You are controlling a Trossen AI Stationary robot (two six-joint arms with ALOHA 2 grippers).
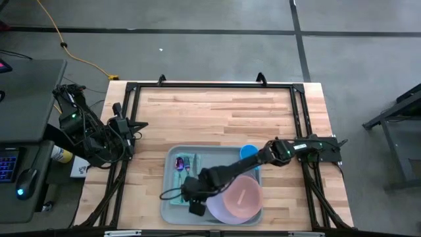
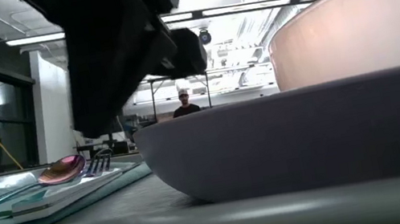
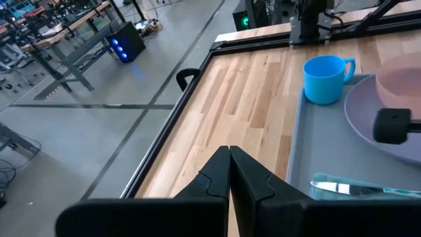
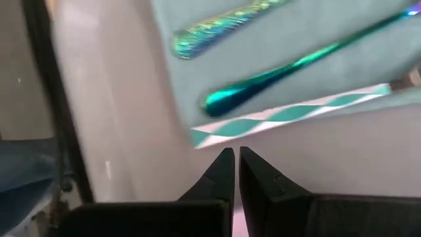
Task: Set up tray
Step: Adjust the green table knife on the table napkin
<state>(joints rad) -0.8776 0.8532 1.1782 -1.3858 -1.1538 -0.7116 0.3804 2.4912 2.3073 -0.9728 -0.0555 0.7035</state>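
The pale grey-blue tray (image 1: 172, 205) lies at the table's near middle. On it are a lavender plate (image 1: 220, 212) carrying a pink bowl (image 1: 242, 195), a blue cup (image 1: 248, 152) at the far right corner, and a teal cloth (image 1: 185, 164) bearing an iridescent spoon (image 2: 63, 169), a fork (image 2: 99, 163) and a knife with a striped handle (image 4: 296, 112). My right gripper (image 4: 232, 157) is shut and points steeply down over the tray's near left part, just off the cloth's edge, with nothing between its fingers. My left gripper (image 3: 229, 158) is shut, raised over the table's left edge.
Bare wooden tabletop (image 1: 217, 112) stretches beyond the tray to the far edge. A black frame (image 1: 131, 89) runs around the table. A desk with a keyboard and a mouse (image 1: 23, 178) stands left of the table. A person (image 2: 185, 106) shows far back in the room.
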